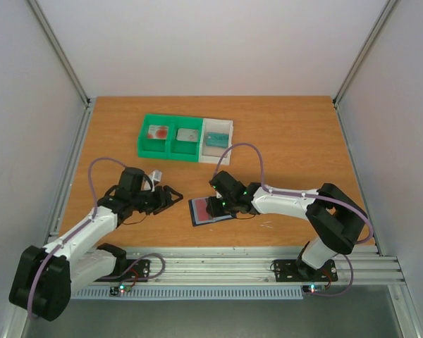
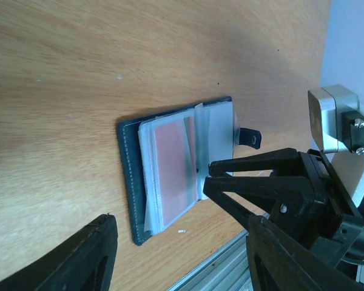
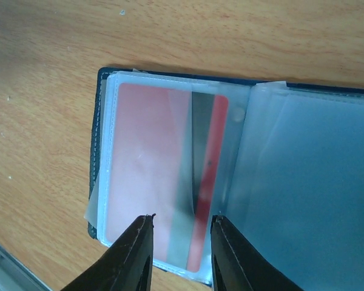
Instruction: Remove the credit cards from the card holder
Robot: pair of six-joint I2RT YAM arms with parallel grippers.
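The card holder (image 1: 199,212) lies open on the wooden table, its clear sleeves fanned out. A pinkish-red credit card (image 3: 148,182) with a dark stripe sits inside the top sleeve. My right gripper (image 3: 182,233) hovers over that sleeve's near edge, jaws a little apart with the card showing between them, holding nothing. In the left wrist view its black fingers (image 2: 242,176) reach the holder's (image 2: 128,176) middle fold. To the left of the holder my left gripper (image 1: 173,198) is open and empty, not touching it. Another card (image 1: 157,132) with a red blotch lies in the green tray.
A green-and-white compartment tray (image 1: 170,149) stands at the back; its middle bin holds a grey card (image 1: 189,134) and its white bin a teal item (image 1: 215,139). The aluminium rail (image 1: 218,264) runs along the table's near edge, close in front of the holder.
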